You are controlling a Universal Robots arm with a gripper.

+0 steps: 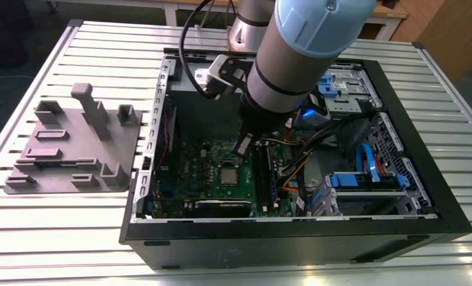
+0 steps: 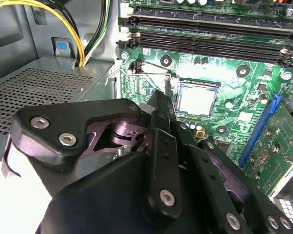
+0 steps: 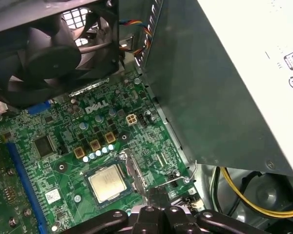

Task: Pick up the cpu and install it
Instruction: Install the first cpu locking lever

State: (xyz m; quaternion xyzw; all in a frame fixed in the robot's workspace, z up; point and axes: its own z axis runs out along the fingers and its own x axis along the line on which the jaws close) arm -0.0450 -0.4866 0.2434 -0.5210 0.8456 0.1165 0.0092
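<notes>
Gripper [image 2: 168,97] linkage hides motherboard [image 2: 224,83] beside the socketed cpu [image 2: 197,99].

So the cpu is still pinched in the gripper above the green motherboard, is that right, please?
Not quite: the cpu already sits in its socket on the green motherboard, as the first wrist view shows. The gripper is above the board beside it.

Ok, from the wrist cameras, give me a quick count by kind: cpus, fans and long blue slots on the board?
cpu: 1
fan: 1
long blue slot: 1
Total: 3
</notes>
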